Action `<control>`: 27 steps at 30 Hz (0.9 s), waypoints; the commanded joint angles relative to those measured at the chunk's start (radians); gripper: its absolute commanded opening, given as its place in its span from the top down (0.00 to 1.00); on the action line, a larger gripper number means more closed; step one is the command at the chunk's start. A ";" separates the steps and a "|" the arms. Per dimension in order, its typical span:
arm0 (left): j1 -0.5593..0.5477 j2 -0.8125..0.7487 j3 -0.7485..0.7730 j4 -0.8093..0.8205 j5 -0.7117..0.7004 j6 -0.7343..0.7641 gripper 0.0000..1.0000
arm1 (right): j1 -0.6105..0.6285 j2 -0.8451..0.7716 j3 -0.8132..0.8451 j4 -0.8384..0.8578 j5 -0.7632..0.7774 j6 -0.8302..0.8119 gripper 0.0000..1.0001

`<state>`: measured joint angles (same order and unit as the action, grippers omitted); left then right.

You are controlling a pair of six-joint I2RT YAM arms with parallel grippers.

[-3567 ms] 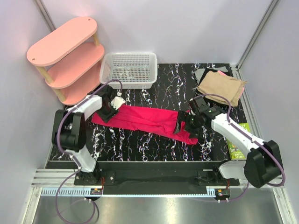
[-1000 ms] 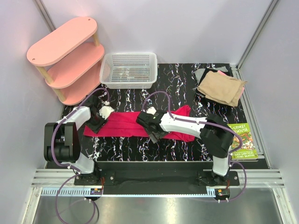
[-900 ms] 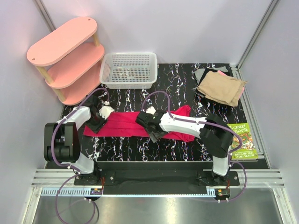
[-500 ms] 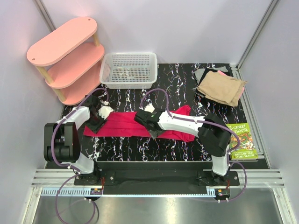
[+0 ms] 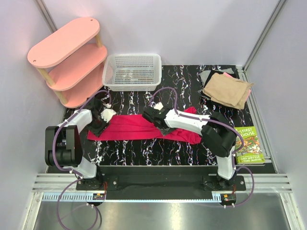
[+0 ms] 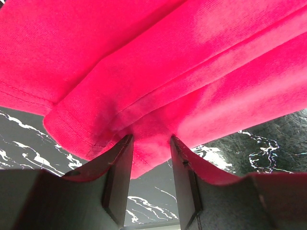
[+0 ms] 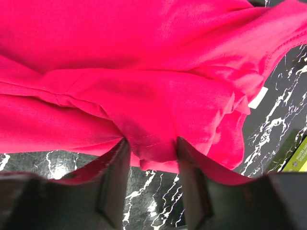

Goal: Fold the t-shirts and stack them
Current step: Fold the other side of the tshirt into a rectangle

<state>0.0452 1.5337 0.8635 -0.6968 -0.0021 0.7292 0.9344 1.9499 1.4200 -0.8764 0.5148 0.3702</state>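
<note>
A bright crimson t-shirt (image 5: 129, 128) lies as a long folded strip across the black marble table (image 5: 182, 86). My left gripper (image 5: 98, 126) is shut on its left end; in the left wrist view the hem (image 6: 144, 158) is pinched between the fingers (image 6: 117, 177). My right gripper (image 5: 162, 125) is at the strip's middle, shut on a bunched fold (image 7: 151, 143) between its fingers (image 7: 112, 184). Folded t-shirts are stacked at the back right: tan (image 5: 228, 89) on top, with grey (image 5: 210, 75) and pale pink (image 5: 228, 75) edges showing beneath.
A white mesh basket (image 5: 132, 72) stands at the back centre. A pink three-tier shelf (image 5: 67, 57) stands off the table's back left corner. A green book (image 5: 249, 148) lies at the right edge, near the right arm's base.
My right gripper has closed on the shirt's middle fold and shifted slightly towards the back. The left gripper has moved the left end further left and towards the front.
</note>
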 commanded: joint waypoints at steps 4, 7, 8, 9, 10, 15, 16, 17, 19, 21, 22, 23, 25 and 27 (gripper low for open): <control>0.007 0.006 0.000 0.025 0.013 0.015 0.59 | -0.003 -0.006 0.014 0.017 0.010 -0.008 0.53; 0.007 0.011 0.003 0.026 0.014 0.013 0.59 | -0.003 -0.029 0.013 0.013 0.007 -0.017 0.55; 0.007 0.013 0.003 0.028 0.016 0.013 0.59 | -0.005 -0.035 0.013 0.011 0.008 -0.020 0.56; 0.007 0.014 0.002 0.028 0.014 0.013 0.59 | -0.006 -0.042 0.011 0.008 0.011 -0.024 0.56; 0.008 0.016 0.002 0.029 0.014 0.013 0.59 | -0.009 -0.051 0.011 0.005 0.013 -0.031 0.57; 0.008 0.014 -0.001 0.036 0.007 0.021 0.60 | -0.025 -0.077 0.019 -0.009 0.016 -0.059 0.57; 0.010 0.014 0.000 0.036 0.005 0.022 0.60 | -0.028 -0.089 0.019 -0.009 0.013 -0.068 0.57; 0.010 0.014 0.002 0.036 0.007 0.025 0.60 | -0.034 -0.094 0.020 -0.009 0.017 -0.074 0.57; 0.012 0.017 0.005 0.034 0.011 0.024 0.60 | -0.060 -0.107 0.023 -0.013 0.013 -0.082 0.57; 0.012 0.019 0.006 0.034 0.010 0.022 0.60 | -0.091 -0.111 0.028 -0.012 0.002 -0.088 0.57; 0.012 0.019 0.003 0.034 0.011 0.022 0.60 | -0.098 -0.109 0.031 -0.012 -0.004 -0.093 0.58; 0.010 0.017 0.002 0.034 0.010 0.025 0.60 | -0.106 -0.105 0.034 -0.013 -0.002 -0.096 0.58; 0.013 0.013 -0.007 0.036 0.011 0.030 0.61 | -0.121 -0.088 0.046 -0.009 -0.002 -0.111 0.58; 0.016 0.009 -0.011 0.037 0.010 0.032 0.61 | -0.134 -0.057 0.068 -0.006 -0.001 -0.122 0.60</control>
<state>0.0498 1.5471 0.8619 -0.6846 -0.0029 0.7391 0.8219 1.8858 1.4220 -0.8814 0.5110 0.2825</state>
